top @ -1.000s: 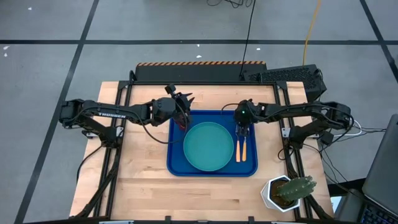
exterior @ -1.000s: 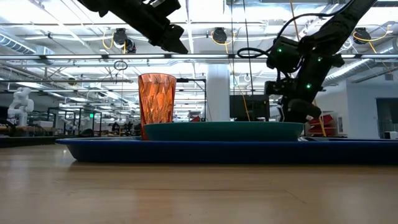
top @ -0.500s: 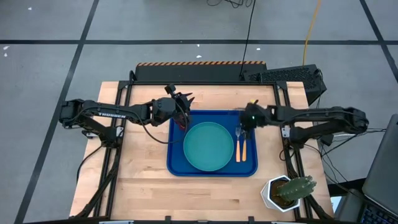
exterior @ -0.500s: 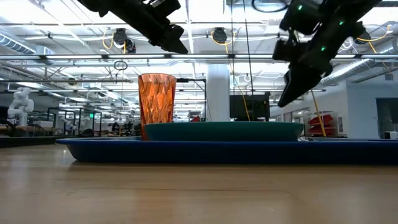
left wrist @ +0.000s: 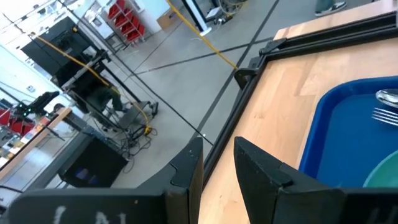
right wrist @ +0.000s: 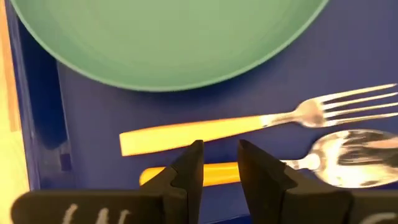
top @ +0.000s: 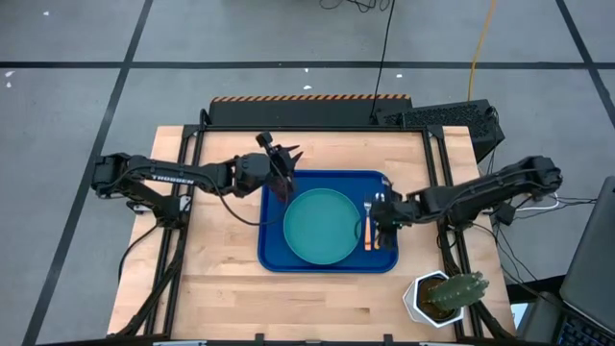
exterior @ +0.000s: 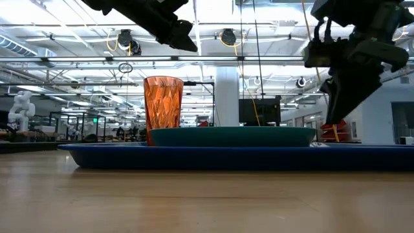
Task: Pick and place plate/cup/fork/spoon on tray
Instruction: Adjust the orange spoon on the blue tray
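Note:
The blue tray (top: 272, 252) lies mid-table with the teal plate (top: 322, 226) in it. The amber cup (exterior: 163, 110) stands upright in the tray's far left corner. Fork (right wrist: 261, 123) and spoon (right wrist: 348, 158), both orange-handled, lie side by side on the tray floor right of the plate, the fork nearer the plate. My right gripper (right wrist: 221, 165) hangs above their handles, slightly open, holding nothing. My left gripper (left wrist: 217, 165) hovers above the cup (exterior: 178, 35), also slightly open and holding nothing.
A white pot with a cactus (top: 447, 296) stands at the table's near right corner. A black box (top: 442, 118) sits past the far right edge. Bare wood (top: 221, 288) stretches left of the tray and along the near edge.
My right gripper has risen from low over the fork and spoon. It has swung along the tray's right side toward the table's near edge, rolling as it went. Fork, spoon, plate and cup have stayed in place.

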